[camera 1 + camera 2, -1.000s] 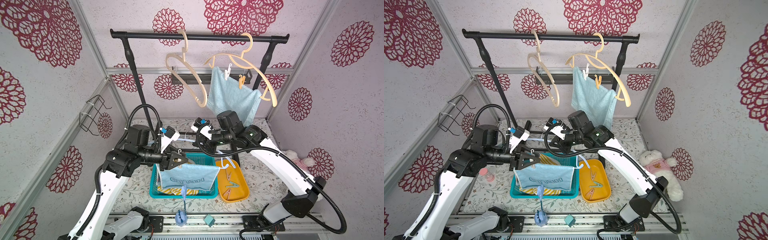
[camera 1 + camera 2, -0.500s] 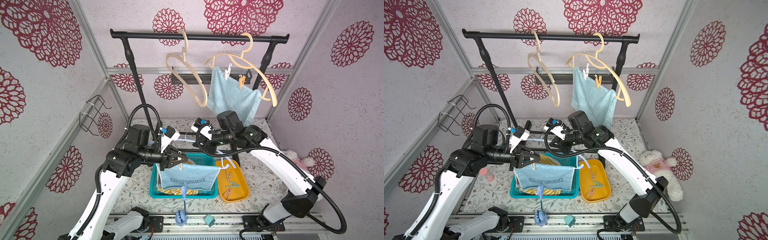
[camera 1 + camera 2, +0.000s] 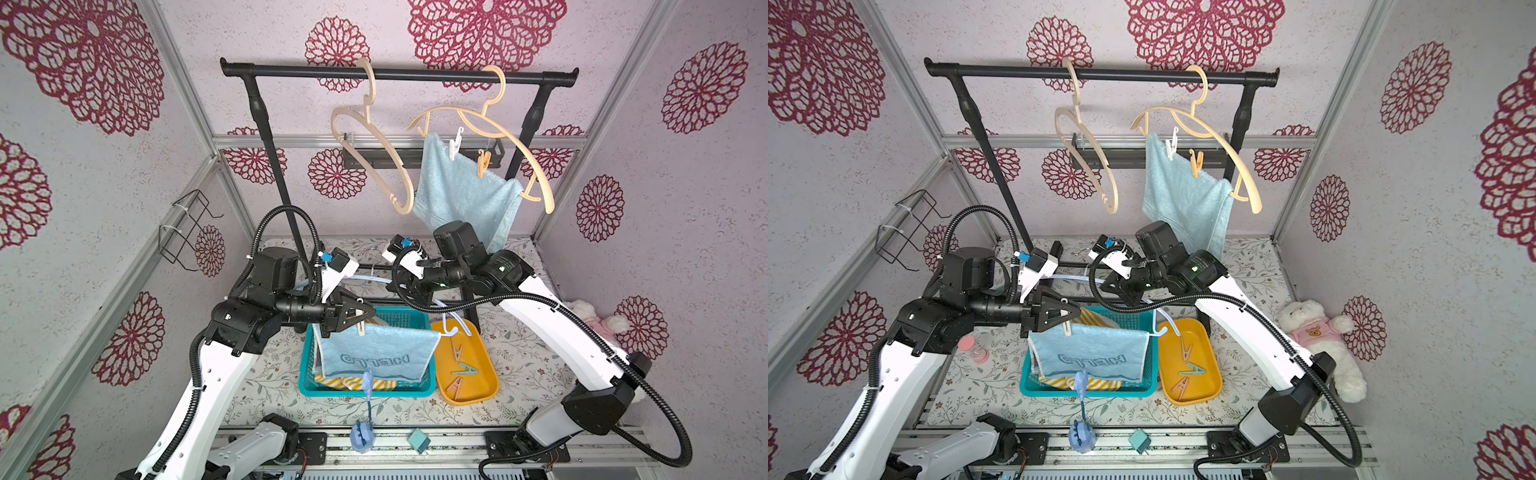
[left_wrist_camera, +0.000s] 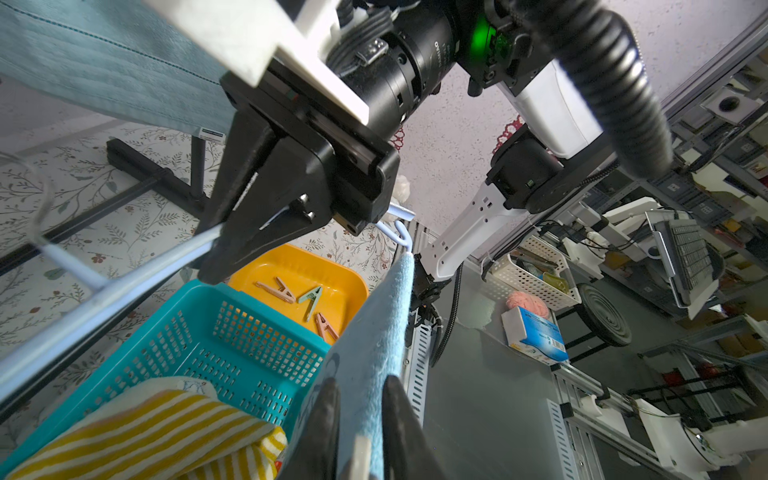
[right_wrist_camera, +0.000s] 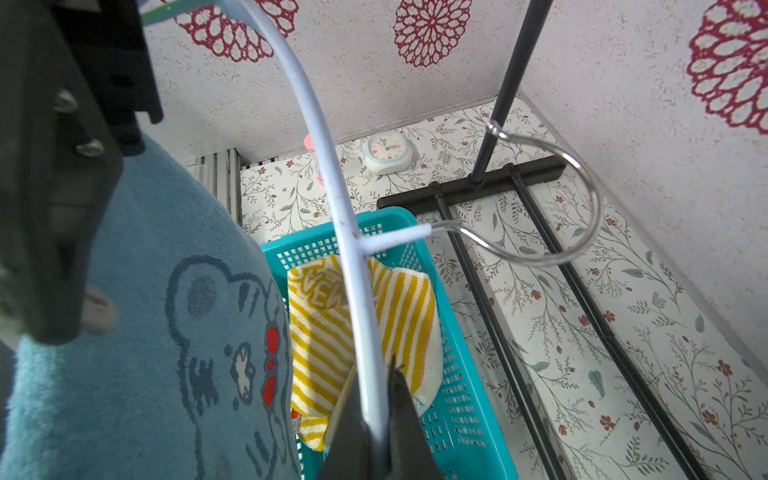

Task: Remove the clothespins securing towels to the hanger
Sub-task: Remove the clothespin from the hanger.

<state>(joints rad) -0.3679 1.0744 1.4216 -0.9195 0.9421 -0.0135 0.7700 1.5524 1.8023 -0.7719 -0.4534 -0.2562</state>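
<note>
Left gripper [image 3: 1073, 312]: jaws narrow, pinched on the upper end of the beige clothespin [image 3: 1066, 326].
Beige clothespin: pale and slim, standing upright; clipped on the top edge of the HELLO towel [image 3: 376, 353], near the corner on the left arm's side.
HELLO towel: light blue, dark letters upside down in both top views; draped over the pale blue hanger [image 5: 332, 178], above the teal basket [image 3: 305, 365].
Right gripper [image 5: 376, 399]: clamped tight on the pale blue hanger's upper rod.
Striped towel [image 5: 328, 332]: yellow and white, crumpled inside the teal basket.
Plain towel [image 3: 461, 195]: light blue terry, hung from a beige hanger [image 3: 547, 199] on the black rack [image 3: 399, 75]; pinned by a white clothespin [image 3: 455, 145] and an orange clothespin [image 3: 482, 162].
Yellow tray [image 3: 482, 395]: on the tabletop [image 3: 519, 365] just beside the basket; holds three loose clothespins [image 3: 467, 368], two pinkish and one mint green.
</note>
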